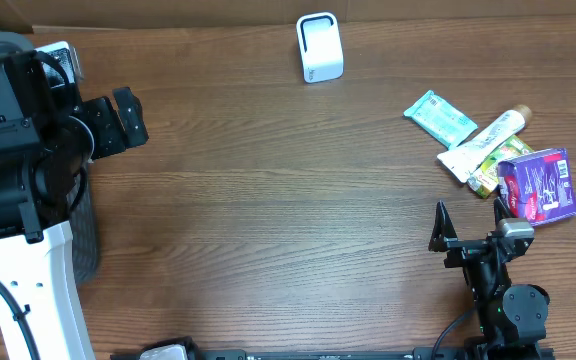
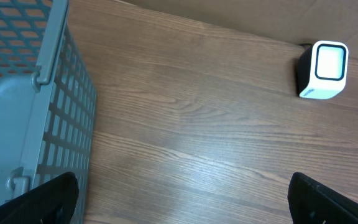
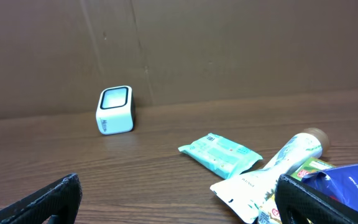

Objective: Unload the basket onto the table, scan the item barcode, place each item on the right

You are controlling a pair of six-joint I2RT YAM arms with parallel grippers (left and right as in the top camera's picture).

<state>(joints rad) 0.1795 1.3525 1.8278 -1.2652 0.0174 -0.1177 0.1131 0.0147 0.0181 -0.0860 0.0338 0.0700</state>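
Brown wood-grain table (image 1: 268, 200) fills your view, with a cardboard wall (image 3: 229, 50) behind it. At far left a grey mesh basket (image 2: 17, 93) stands beside the left claw (image 1: 126, 118), whose fingers are spread wide and hold nothing. A white scanner (image 1: 319, 47) sits at the back, near the middle. To the right, a teal packet (image 1: 440, 117), a white tube (image 1: 488, 140), a green packet (image 1: 486, 177) and a purple packet (image 1: 538, 185) lie in a loose pile. The right claw (image 1: 471, 228) is close by them, spread and empty.

Even bright overhead light, soft short shadows, sharp focus, mild tabletop sheen
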